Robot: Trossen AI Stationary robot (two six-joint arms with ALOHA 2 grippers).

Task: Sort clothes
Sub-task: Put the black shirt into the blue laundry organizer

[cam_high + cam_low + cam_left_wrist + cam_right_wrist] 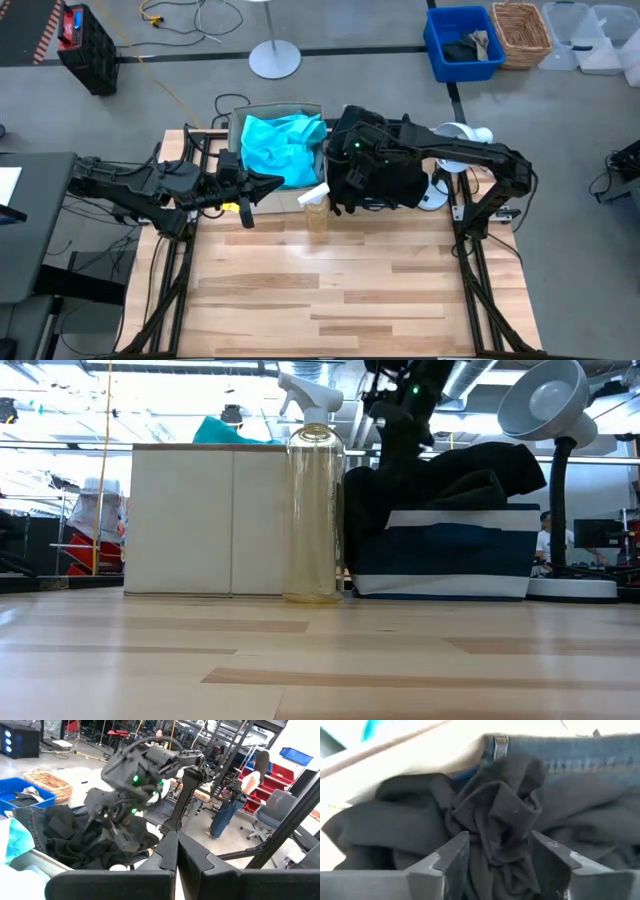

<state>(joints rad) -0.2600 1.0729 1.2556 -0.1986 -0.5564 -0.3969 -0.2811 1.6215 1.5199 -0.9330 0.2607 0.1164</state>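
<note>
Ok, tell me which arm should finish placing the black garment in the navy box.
The right. Its gripper sits directly over the navy box, open jaws either side of the black garment. The left gripper waits before the beige box.

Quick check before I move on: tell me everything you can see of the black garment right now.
The black garment is soft, matte cloth, crumpled into folds and heaped in the navy and white fabric box, spilling over its rim. Blue denim jeans lie against it. The right gripper sits directly over the pile, fingers open, with a bunched ridge of the cloth rising between them. Its full shape cannot be made out.
</note>
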